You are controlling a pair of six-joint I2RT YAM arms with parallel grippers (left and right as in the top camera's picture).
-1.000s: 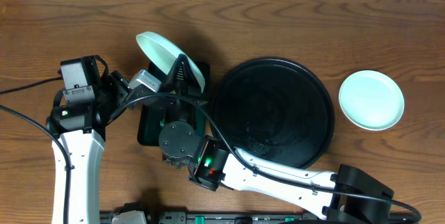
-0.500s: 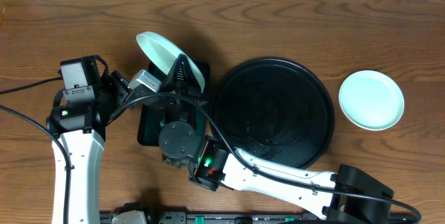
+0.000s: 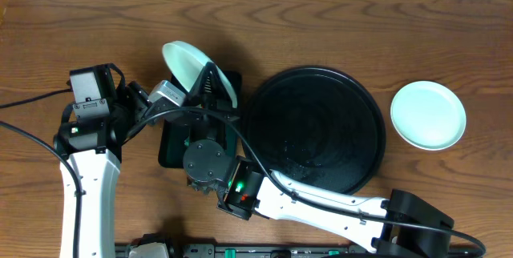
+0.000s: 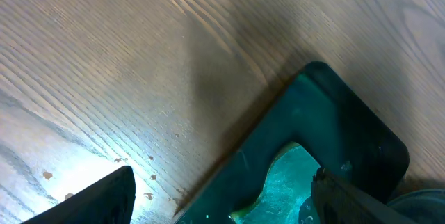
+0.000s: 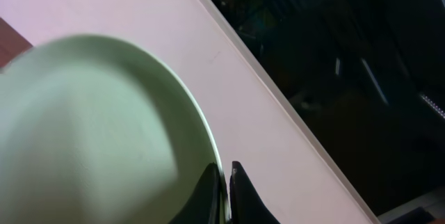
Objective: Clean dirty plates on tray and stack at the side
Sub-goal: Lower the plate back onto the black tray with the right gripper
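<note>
Here, right hand (image 5: 224,175) pinches the mint plate (image 5: 90,133); left hand (image 4: 222,175) gapes wide.

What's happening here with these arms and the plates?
The right gripper pinches a mint-green plate by its rim, tilted above a small rectangular tray. The left gripper hangs open beside it, holding nothing. The round black tray holds no plates; a second plate lies on the table beyond it.

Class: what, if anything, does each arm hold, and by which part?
Right gripper holds a mint plate by its rim; left gripper, open, holds nothing.
</note>
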